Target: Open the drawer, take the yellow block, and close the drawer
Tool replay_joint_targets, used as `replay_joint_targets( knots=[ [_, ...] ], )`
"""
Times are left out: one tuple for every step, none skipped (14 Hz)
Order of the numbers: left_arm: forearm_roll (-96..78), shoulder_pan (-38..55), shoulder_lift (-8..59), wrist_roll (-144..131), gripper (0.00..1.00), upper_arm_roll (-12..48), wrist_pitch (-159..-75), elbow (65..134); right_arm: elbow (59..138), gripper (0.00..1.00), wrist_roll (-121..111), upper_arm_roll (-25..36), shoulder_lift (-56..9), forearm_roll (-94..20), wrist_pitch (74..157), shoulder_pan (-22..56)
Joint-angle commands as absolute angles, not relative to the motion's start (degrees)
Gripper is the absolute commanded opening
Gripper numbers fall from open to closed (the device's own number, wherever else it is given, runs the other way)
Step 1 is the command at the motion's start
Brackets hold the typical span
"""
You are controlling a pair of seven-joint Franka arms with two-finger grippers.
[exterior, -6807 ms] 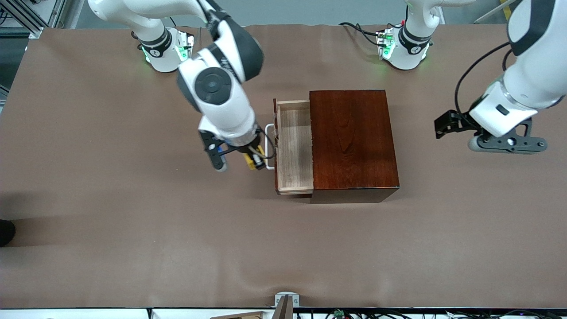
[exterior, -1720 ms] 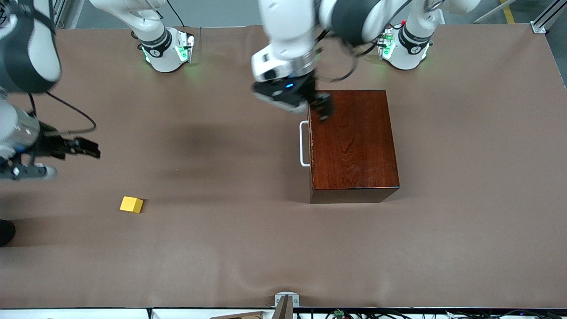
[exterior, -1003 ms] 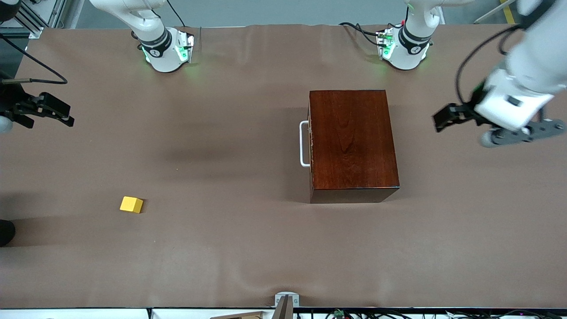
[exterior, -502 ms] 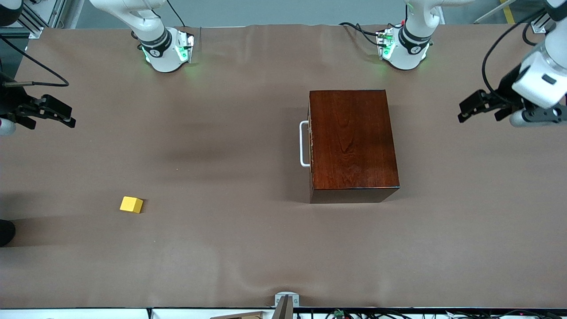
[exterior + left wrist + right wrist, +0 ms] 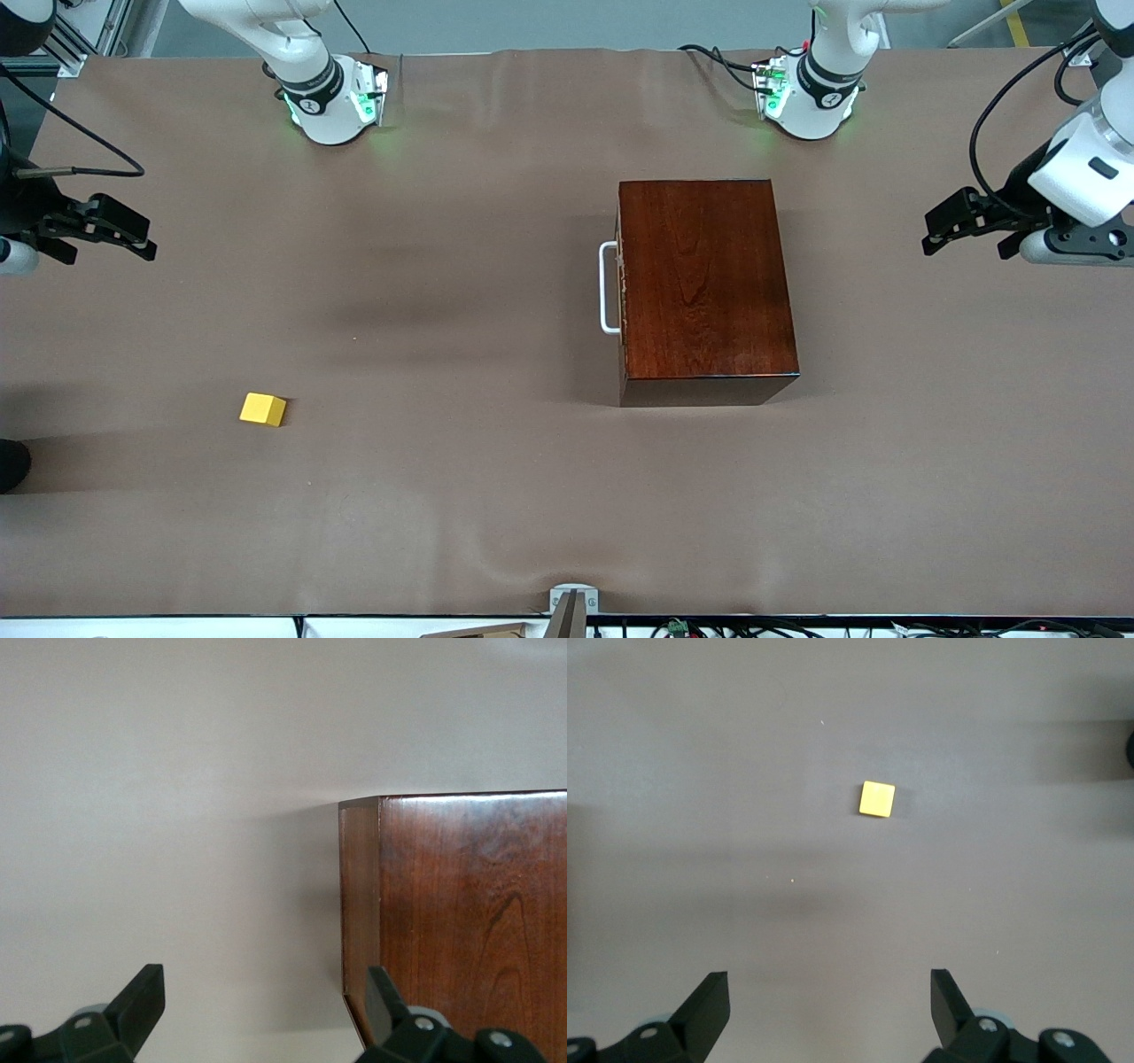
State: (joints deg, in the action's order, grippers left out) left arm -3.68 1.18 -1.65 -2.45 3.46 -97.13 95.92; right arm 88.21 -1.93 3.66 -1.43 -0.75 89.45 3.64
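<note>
The drawer (image 5: 606, 288) is pushed fully into the dark reddish-brown box (image 5: 704, 283); only its white bar handle shows, facing the right arm's end. The yellow block (image 5: 263, 408) lies on the table toward the right arm's end, nearer the front camera than the box. My right gripper (image 5: 102, 246) is open and empty over the table edge at its own end; its wrist view (image 5: 828, 1010) shows the block (image 5: 877, 799) apart from it. My left gripper (image 5: 964, 235) is open and empty over the table at the left arm's end; its wrist view (image 5: 266, 1010) shows the box (image 5: 469, 921).
The two arm bases (image 5: 332, 97) (image 5: 808, 93) stand along the table's edge farthest from the front camera. A small metal bracket (image 5: 573, 602) sits at the edge nearest that camera. The brown table cover (image 5: 443, 496) is slightly wrinkled.
The drawer, open at first with my right gripper holding the block beside it, is now shut. The block lies on the table. Both arms have drawn back to their own ends.
</note>
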Motion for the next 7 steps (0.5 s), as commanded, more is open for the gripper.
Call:
replay_joint_targets(
  knots=[
    [-2.6, 1.1, -1.2, -1.8, 1.00, 3.2, -95.4, 94.2, 88.2, 1.00, -1.7, 3.6, -1.2, -0.3, 88.4, 3.7],
    [-0.9, 1.1, -1.2, -1.8, 1.00, 3.3, -95.2, 94.1, 88.2, 1.00, -1.7, 3.6, -1.2, -0.3, 88.4, 3.8],
    [-0.5, 1.1, -1.2, -1.9, 1.00, 3.5, -95.2, 94.1, 88.2, 1.00, -1.7, 3.6, -1.2, -0.3, 88.6, 3.9],
    [-0.5, 1.1, -1.2, -2.0, 1.00, 3.6, -95.2, 94.1, 88.1, 1.00, -1.7, 3.6, -1.2, -0.3, 88.7, 3.9],
    [-0.6, 1.1, -1.2, -2.0, 1.00, 3.7, -95.2, 94.1, 88.1, 1.00, -1.7, 3.6, -1.2, -0.3, 88.7, 4.0],
    [-0.6, 1.3, -1.2, -2.0, 1.00, 3.7, -95.2, 94.0, 88.1, 1.00, -1.7, 3.5, -1.2, -0.3, 88.6, 4.0],
    [-0.6, 1.3, -1.2, -2.0, 1.00, 3.7, -95.2, 94.0, 88.1, 1.00, -1.7, 3.5, -1.2, -0.3, 88.6, 4.0]
  ],
)
